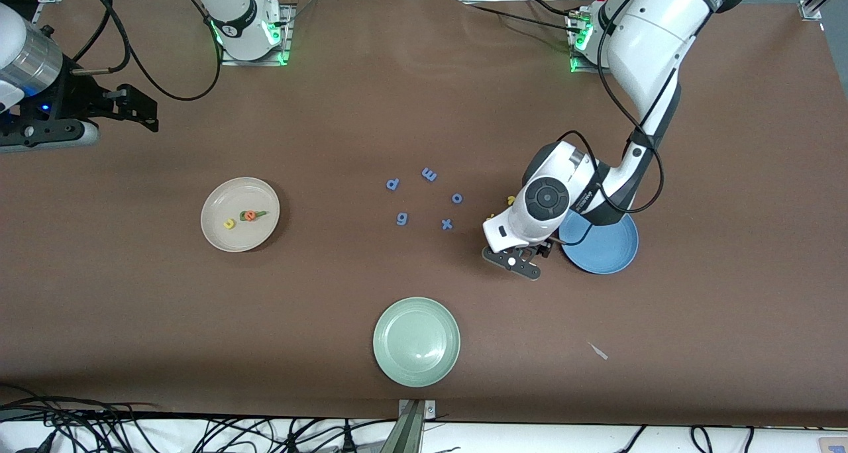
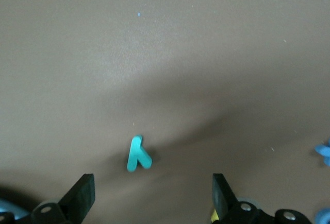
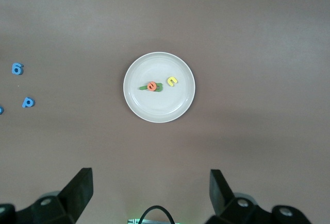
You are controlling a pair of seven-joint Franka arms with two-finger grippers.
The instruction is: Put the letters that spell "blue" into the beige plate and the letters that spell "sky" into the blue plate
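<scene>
The left gripper, fingers wide and empty, hovers over the teal y, light, soft foam best pinched across its stem.

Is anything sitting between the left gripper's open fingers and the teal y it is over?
Nothing visible does. In the left wrist view the teal y lies flat on bare table between the open fingers of the left gripper, with nothing in between. The blue plate sits beside it.
</scene>
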